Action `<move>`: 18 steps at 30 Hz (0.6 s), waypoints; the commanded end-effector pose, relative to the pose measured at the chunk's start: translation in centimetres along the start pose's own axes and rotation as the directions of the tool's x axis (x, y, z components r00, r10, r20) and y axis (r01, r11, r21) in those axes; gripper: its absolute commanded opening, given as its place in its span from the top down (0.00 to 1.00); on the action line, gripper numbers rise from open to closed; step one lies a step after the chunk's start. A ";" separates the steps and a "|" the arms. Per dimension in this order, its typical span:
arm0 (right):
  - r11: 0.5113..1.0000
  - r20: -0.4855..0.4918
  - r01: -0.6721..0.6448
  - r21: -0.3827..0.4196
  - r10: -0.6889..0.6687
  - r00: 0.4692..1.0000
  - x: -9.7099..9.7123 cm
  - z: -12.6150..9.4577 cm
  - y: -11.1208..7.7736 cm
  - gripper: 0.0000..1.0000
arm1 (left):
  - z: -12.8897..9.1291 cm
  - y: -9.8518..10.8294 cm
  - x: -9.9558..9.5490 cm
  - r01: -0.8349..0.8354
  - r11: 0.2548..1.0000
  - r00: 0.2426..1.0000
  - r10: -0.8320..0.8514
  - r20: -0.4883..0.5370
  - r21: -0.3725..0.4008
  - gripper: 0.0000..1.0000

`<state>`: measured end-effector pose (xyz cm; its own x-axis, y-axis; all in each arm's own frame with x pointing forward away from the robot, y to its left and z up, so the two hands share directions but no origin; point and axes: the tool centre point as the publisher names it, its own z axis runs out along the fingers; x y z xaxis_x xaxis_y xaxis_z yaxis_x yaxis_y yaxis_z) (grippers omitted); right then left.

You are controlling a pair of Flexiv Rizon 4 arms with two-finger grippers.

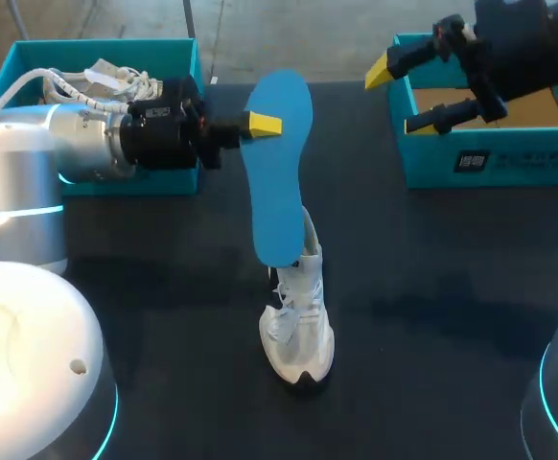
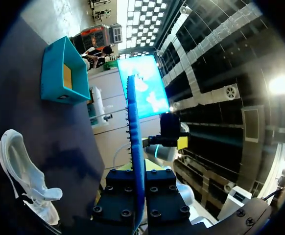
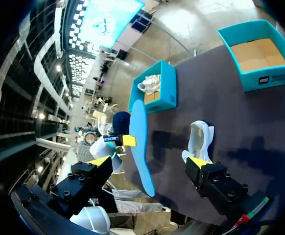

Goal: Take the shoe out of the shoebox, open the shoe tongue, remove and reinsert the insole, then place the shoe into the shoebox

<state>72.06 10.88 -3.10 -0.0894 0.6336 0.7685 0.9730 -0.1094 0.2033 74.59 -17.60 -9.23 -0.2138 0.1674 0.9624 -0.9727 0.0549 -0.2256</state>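
Since the blue insole [image 1: 279, 163] is out of the white shoe [image 1: 298, 331] and hangs lengthwise in the air, the removal half of the insole step looks done and the reinsertion is what is in hand. The left gripper [image 1: 260, 125] pinches the insole near its far end; the left wrist view shows the thin blue edge clamped between the two fingers. The shoe stands alone on the dark table [image 1: 432, 287], near the middle, its mouth turned up and its tongue raised. The insole's near end overlaps the tongue from above, and I cannot tell whether they touch. The right gripper [image 1: 395, 96] hovers spread wide, holding nothing, over the far-right shoebox [image 1: 432, 163], well apart from the shoe. The far-left shoebox [image 1: 116, 44] holds another white shoe with laces.

The next move probably calls for lowering the insole's near end into the shoe's mouth and sliding it toward the toe. Nothing braces the shoe, so the right gripper may need to steady it or hold the tongue back.
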 end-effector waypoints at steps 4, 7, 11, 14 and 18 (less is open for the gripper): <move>1.000 0.286 0.020 0.000 -0.019 0.958 2.2 0.2 0.2 0.00 | 0.0 -0.6 -1.6 0.025 1.000 1.000 -0.025 -0.008 -0.015 1.00; 1.000 0.337 0.030 0.002 -0.029 0.941 2.9 0.5 0.1 0.00 | 0.0 -0.8 -2.3 0.031 0.999 1.000 -0.031 -0.001 -0.015 1.00; 0.999 0.415 0.049 0.019 -0.052 0.908 3.7 1.4 -0.1 0.00 | 0.0 -1.0 -2.9 0.041 0.999 0.999 -0.041 0.014 -0.017 1.00; 0.998 0.467 0.049 0.045 -0.065 0.882 4.0 2.2 -0.1 0.00 | 0.1 -1.1 -3.3 0.068 0.998 0.997 -0.067 0.038 -0.008 1.00; 0.997 0.517 0.039 0.068 -0.068 0.853 4.1 2.9 -0.1 0.00 | 0.2 -1.1 -3.5 0.101 0.995 0.993 -0.101 0.056 0.005 1.00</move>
<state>70.81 14.37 -1.76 -0.0791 0.8402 0.5364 0.9753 -0.0461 0.2160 76.56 -18.26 -12.41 -0.1233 0.1135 0.9859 -0.9885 0.0737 -0.1321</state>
